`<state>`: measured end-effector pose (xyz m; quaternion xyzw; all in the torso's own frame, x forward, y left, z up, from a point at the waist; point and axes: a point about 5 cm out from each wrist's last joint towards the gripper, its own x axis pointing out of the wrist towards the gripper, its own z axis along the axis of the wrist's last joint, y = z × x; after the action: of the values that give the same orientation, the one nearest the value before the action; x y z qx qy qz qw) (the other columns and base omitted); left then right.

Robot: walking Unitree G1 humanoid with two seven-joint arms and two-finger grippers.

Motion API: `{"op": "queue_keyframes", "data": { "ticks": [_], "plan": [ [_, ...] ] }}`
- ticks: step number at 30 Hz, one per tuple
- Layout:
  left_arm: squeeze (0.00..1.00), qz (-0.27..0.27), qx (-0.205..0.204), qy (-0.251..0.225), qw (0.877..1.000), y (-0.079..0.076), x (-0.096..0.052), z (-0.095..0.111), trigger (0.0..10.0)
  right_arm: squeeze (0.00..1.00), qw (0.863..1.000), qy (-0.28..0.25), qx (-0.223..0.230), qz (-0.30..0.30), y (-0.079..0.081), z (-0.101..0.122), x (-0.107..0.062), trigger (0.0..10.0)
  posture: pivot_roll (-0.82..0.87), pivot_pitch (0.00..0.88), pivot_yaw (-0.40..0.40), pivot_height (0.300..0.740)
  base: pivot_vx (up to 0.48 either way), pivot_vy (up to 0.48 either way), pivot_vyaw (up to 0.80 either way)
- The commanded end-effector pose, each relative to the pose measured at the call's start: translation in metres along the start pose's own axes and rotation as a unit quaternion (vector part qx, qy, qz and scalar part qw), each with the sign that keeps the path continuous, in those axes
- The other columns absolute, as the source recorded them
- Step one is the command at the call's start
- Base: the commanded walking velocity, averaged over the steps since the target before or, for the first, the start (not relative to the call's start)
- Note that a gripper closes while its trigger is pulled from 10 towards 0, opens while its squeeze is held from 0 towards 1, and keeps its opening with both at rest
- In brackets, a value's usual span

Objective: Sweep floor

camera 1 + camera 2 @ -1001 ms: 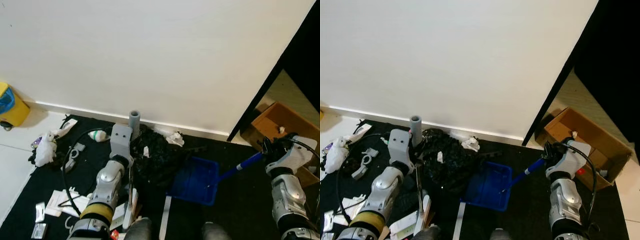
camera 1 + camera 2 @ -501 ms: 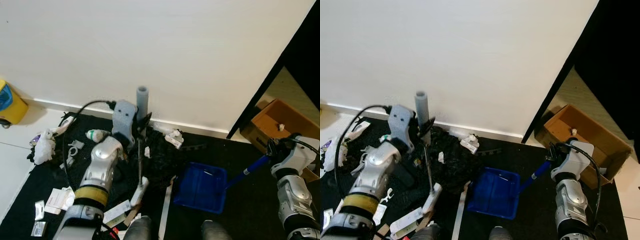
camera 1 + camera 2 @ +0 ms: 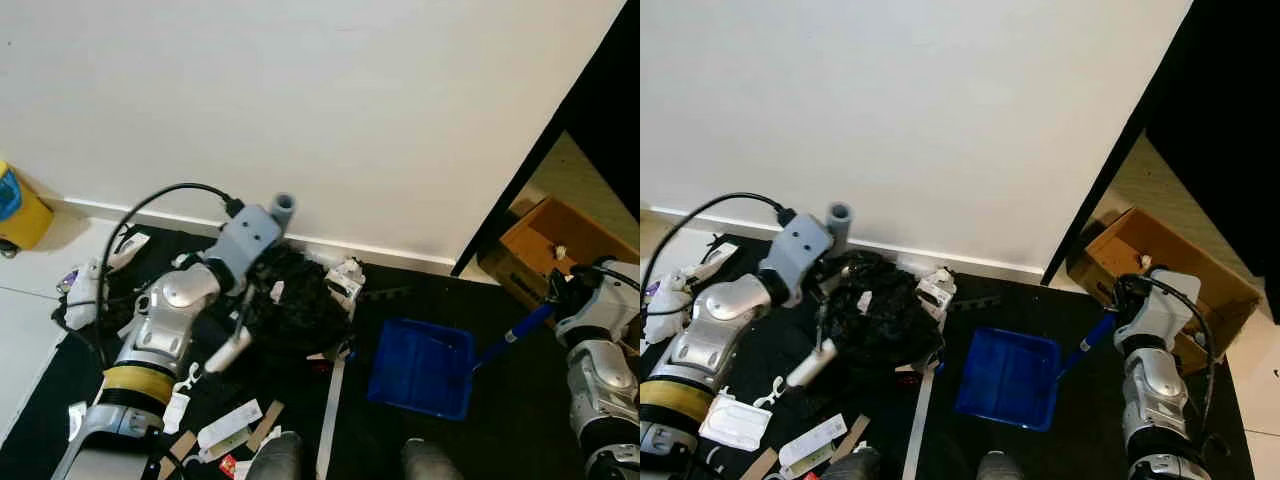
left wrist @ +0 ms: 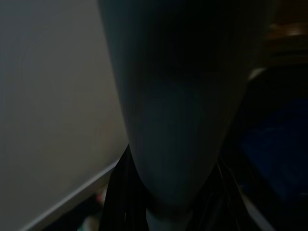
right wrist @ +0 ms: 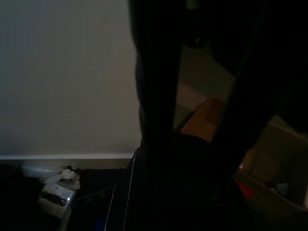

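By the wall: left hand [image 3: 262,262] clamped on brush handle [image 3: 283,209], right hand [image 3: 1121,312] clamped on blue dustpan [image 3: 1012,378] handle.

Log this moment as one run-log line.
left gripper: holds brush handle, brush head clear of debris | right gripper: holds dustpan handle | phase: sweeping

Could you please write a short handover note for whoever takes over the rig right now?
Left end effector: holds the grey broom handle, brush head lifted at the near left side of the black debris pile by the wall.
Right end effector: holds the blue handle of the blue dustpan, which rests on the dark floor right of the pile.
Done: debris gathered into a pile near the pan.
Left: the pan looks empty, so push the pile in; white paper scraps lie around on the robot's left. A cardboard box stands at right.
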<state>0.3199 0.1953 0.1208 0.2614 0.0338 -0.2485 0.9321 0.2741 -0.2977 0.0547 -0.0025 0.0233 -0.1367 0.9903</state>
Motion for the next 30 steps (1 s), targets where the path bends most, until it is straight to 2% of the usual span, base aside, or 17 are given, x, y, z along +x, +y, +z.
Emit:
{"op": "queue_keyframes", "data": {
  "ticks": [1, 6, 11, 17, 19, 23, 30],
  "plan": [
    [0.0, 0.05, 0.034, -0.008, 0.998, 0.013, 0.0, 0.003, 10.0, 0.0, 1.0, -0.013, -0.008, -0.012, -0.004, 0.004, 0.001, 10.0, 0.0, 0.108, -0.015, 0.74, 0.0, 0.0, 0.0],
    [0.0, 0.067, 0.036, -0.006, 0.997, 0.008, 0.005, 0.0, 10.0, 0.0, 1.0, -0.013, -0.01, -0.018, -0.003, 0.006, 0.004, 10.0, -0.01, 0.107, -0.008, 0.74, 0.0, 0.0, 0.0],
    [0.0, 0.11, 0.032, -0.01, 0.993, 0.008, 0.013, -0.002, 10.0, 0.0, 1.0, -0.018, -0.007, -0.021, 0.001, 0.011, 0.011, 10.0, -0.02, 0.113, -0.005, 0.74, 0.0, 0.0, 0.0],
    [0.0, 0.114, 0.071, 0.006, 0.991, 0.011, 0.018, -0.006, 10.0, 0.0, 0.999, -0.024, -0.007, -0.024, 0.003, 0.016, 0.014, 10.0, -0.02, 0.119, -0.007, 0.74, 0.0, 0.0, 0.0],
    [0.0, 0.148, 0.087, 0.009, 0.985, 0.021, 0.017, -0.005, 10.0, 0.0, 0.999, -0.027, -0.007, -0.03, 0.002, 0.018, 0.016, 10.0, -0.01, 0.121, -0.012, 0.74, 0.0, 0.0, 0.0],
    [0.0, 0.158, 0.094, 0.013, 0.983, 0.023, 0.02, -0.006, 10.0, 0.0, 0.999, -0.025, -0.004, -0.03, 0.003, 0.018, 0.017, 10.0, -0.01, 0.125, -0.014, 0.74, 0.0, 0.0, 0.0],
    [0.0, 0.138, 0.079, 0.034, 0.987, 0.005, 0.035, -0.013, 10.0, 0.0, 1.0, -0.018, 0.004, 0.004, 0.03, 0.014, 0.021, 10.0, -0.03, 0.137, -0.014, 0.74, 0.0, 0.0, 0.0]
  ]
}}
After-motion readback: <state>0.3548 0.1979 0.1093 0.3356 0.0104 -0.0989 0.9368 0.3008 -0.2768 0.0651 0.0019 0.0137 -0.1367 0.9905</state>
